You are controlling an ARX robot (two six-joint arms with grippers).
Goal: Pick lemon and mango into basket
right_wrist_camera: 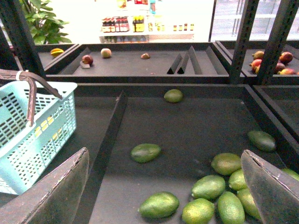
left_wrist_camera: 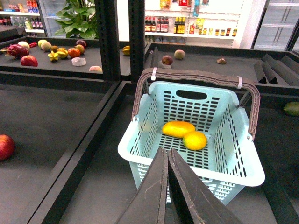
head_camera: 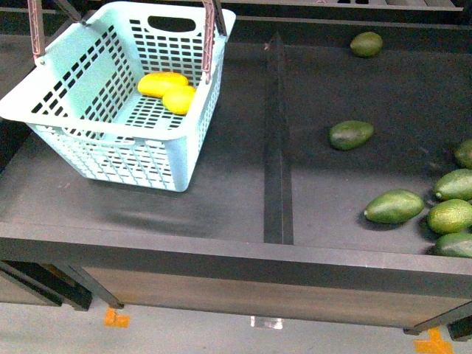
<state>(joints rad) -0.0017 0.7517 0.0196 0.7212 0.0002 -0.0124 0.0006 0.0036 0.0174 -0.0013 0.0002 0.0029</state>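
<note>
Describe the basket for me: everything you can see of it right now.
The basket is light turquoise plastic with slotted lattice walls and floor, a hand slot in one end wall, and brown swing handles raised and tied with white zip ties. It sits upright on the dark shelf, left of the divider. Inside, the mango and lemon lie touching on its floor. No gripper touches it.
</note>
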